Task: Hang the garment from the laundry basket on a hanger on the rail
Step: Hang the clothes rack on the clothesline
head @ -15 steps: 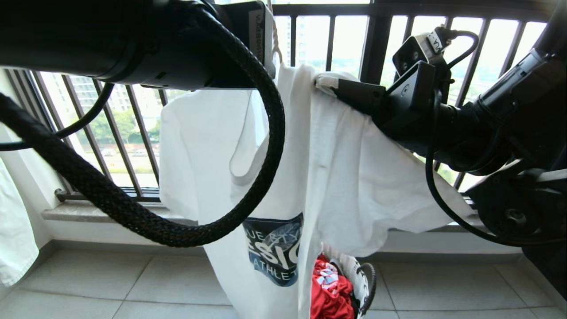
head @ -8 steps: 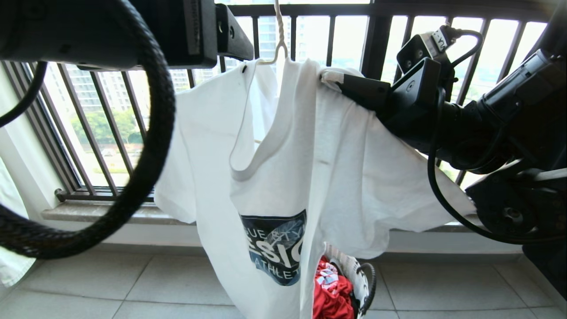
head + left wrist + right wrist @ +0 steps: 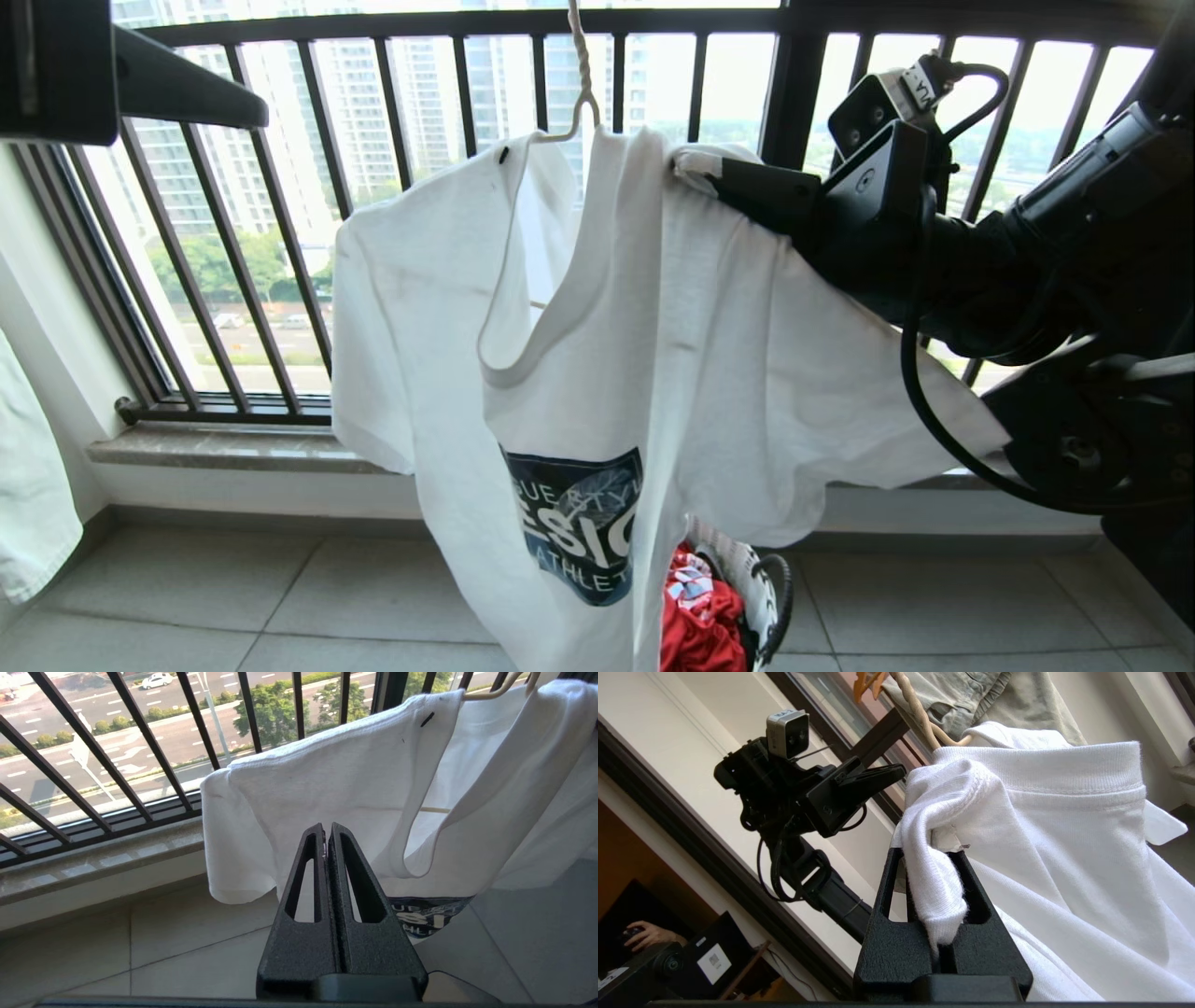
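Observation:
The white garment with its dark blue chest graphic hangs from the cream hanger. One shoulder is draped over the hanger's arm. My right gripper is shut on the bunched collar at the other shoulder, just beside the hanger's twisted neck. My left gripper is shut and empty. It sits well clear of the garment, at the upper left of the head view. The laundry basket stands on the floor behind the garment's hem. The rail is out of view above.
A red cloth fills the basket. The black railing and a stone ledge lie behind the garment. Another white cloth hangs at the far left. An olive garment hangs near the hanger. A person's hand rests far back.
My left arm has swung away to the upper left, off the garment's shoulder, and its fingers have closed empty. The garment's shoulder stays on the hanger. My right gripper keeps its hold.

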Available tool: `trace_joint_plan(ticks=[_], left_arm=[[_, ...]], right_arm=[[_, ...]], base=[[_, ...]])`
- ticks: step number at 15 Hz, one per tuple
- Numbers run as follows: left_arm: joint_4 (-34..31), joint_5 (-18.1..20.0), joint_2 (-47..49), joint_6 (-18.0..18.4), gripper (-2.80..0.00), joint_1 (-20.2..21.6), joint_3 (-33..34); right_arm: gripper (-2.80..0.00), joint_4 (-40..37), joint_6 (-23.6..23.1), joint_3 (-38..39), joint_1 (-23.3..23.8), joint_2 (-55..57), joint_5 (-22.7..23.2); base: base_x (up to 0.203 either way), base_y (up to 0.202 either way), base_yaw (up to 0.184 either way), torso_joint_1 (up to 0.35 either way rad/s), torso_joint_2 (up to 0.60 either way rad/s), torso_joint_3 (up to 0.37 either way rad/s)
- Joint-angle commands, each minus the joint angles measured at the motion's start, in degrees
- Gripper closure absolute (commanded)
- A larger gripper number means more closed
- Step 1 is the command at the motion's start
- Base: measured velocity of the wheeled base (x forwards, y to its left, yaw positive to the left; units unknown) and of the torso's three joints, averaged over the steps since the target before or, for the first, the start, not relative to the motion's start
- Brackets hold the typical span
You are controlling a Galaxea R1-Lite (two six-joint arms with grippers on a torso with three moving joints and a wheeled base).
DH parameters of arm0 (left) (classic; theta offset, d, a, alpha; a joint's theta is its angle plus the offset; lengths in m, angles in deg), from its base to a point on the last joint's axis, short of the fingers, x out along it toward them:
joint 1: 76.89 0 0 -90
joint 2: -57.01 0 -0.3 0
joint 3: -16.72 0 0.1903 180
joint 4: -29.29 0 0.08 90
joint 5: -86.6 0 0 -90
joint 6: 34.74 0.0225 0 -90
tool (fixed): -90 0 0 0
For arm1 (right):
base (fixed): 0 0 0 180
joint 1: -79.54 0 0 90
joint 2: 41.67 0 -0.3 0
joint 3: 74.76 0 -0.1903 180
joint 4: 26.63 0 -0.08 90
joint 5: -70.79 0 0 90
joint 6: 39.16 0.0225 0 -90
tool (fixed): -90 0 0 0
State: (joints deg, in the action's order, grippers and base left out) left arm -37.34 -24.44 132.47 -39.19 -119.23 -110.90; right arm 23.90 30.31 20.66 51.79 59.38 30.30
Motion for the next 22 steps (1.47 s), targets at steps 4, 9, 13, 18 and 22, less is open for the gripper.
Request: trace_joint_plan(ticks=[4,9,13,18,22], left_arm=[[-8.3,34.3,2.5,24.7,0.00,20.9,0.8],[-9.2,43.9,10.1,40.7,0.00,22.7,-4.6],[-9.1,46.1,11.9,47.3,-2.80,22.8,-7.4],[-6.5,51.2,15.3,51.6,-2.80,22.8,-7.4],[-6.6,51.6,16.9,52.1,-2.80,22.4,-7.7]], right_arm=[[0.00,0.4,1.5,-0.2,0.4,-0.1,2.8],[0.00,0.1,1.5,-0.4,0.9,0.0,3.6],[0.00,0.2,1.5,-0.4,0.9,0.1,3.9],[0.00,0.2,1.5,-0.4,0.9,0.0,5.1],[0.00,0.4,1.5,-0.1,0.9,-0.5,6.7]], base=[[0.000,0.000,0.000,0.000,0.00,0.000],[0.000,0.000,0.000,0.000,0.00,0.000],[0.000,0.000,0.000,0.000,0.00,0.000],[0.000,0.000,0.000,0.000,0.00,0.000],[0.000,0.000,0.000,0.000,0.00,0.000]])
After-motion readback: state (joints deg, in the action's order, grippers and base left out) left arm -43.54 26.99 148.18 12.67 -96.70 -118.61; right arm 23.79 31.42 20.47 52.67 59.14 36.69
